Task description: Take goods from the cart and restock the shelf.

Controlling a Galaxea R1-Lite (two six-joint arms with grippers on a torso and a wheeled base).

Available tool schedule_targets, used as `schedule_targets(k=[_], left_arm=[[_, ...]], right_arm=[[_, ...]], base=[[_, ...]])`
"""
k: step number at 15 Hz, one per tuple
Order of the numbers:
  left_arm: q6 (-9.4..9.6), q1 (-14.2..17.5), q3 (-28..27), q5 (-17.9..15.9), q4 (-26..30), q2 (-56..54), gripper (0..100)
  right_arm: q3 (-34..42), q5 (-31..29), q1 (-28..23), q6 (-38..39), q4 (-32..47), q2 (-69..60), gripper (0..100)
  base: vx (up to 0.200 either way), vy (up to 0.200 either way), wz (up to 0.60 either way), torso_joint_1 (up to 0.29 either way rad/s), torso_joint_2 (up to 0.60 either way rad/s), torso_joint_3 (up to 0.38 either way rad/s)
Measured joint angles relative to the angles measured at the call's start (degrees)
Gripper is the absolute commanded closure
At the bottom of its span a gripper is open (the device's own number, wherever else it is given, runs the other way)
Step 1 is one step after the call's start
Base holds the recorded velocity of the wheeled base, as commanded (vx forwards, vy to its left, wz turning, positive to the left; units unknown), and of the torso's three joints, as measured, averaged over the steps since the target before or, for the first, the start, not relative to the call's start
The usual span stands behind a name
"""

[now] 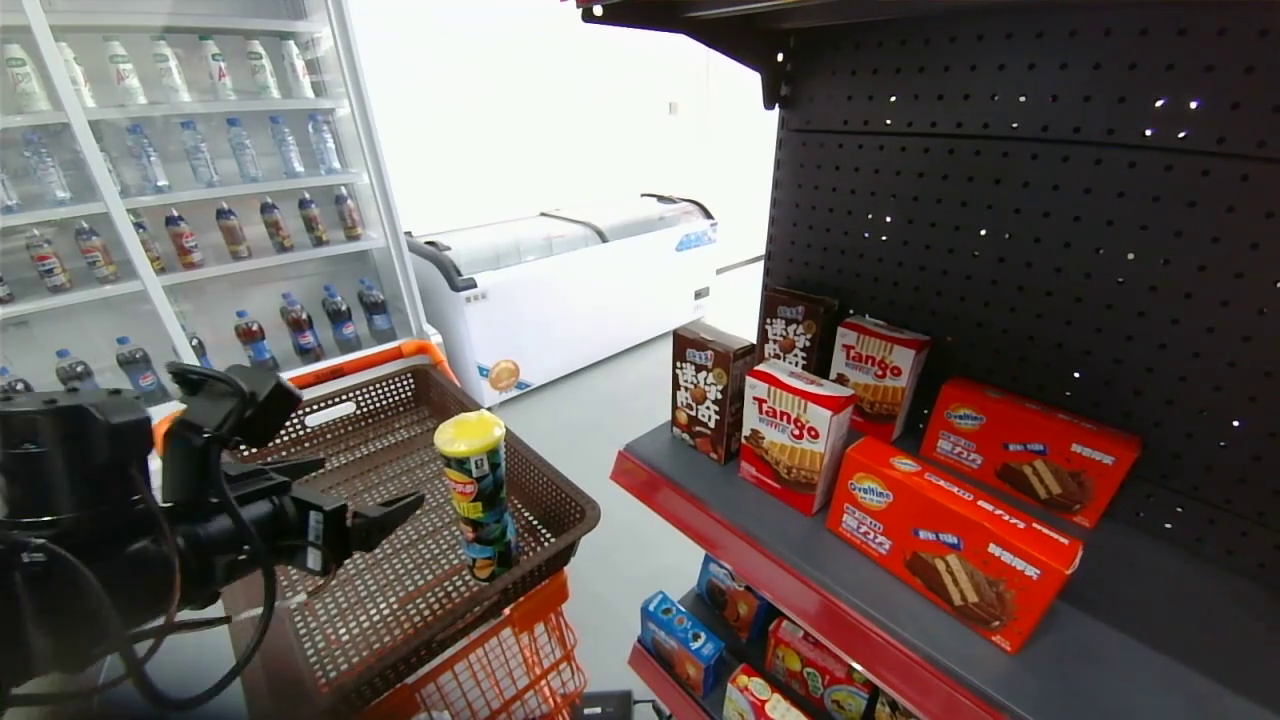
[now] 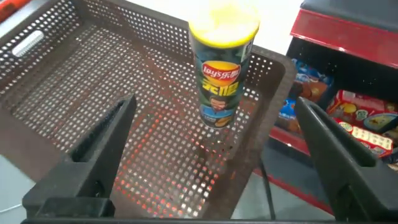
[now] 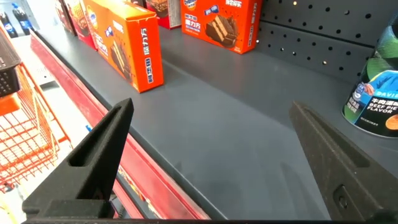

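The shelf (image 1: 1120,650) is the largest thing that we see: a dark grey board with a red front edge and a black perforated back wall. Beside it stand a glass drinks cooler (image 1: 200,200) full of bottles and a white chest freezer (image 1: 570,290).

The cart (image 1: 500,660) is orange and carries a brown perforated basket (image 1: 560,500) on top. It stands just beside the shelf's front edge.

On the shelf board, two orange boxes (image 1: 950,540) stand on their long narrow sides, one at the front edge and one (image 1: 1030,450) behind it near the back wall. Toward the shelf's end corner stand two red-and-white wafer boxes (image 1: 795,435) and two brown boxes (image 1: 708,390), each pair one behind the other. A lower board holds small colourful packs (image 1: 680,640).

The left gripper (image 1: 372,480) hangs over the basket with its jaws wide open and nothing in them. The right gripper (image 3: 212,107) hovers above a bare part of the shelf board near the front edge, also with its jaws wide apart and holding nothing.

The chips can (image 1: 478,495), with a yellow lid, stands upright in the basket near the corner closest to the shelf. In the left wrist view the can (image 2: 222,68) is ahead of the open fingers and apart from them. A second can (image 3: 376,93) stands on the shelf board near the back wall.
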Motion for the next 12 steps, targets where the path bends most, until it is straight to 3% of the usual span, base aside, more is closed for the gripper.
schedule_targets(k=[5,10,12], left_arm=[[2.32,-1.71,-0.61,0.24,-12.29,15.75,0],[2.76,-2.71,-1.97,0.27,-27.06,28.78,0],[2.78,-2.78,-3.04,0.29,-30.32,32.78,0]], right_arm=[[0.00,0.00,0.00,0.00,0.00,0.00,0],[0.00,0.00,0.00,0.00,0.00,0.00,0],[0.00,0.00,0.00,0.00,0.00,0.00,0]], base=[[0.000,0.000,0.00,0.000,0.00,0.000],[0.000,0.000,0.00,0.000,0.00,0.000],[0.000,0.000,0.00,0.000,0.00,0.000]])
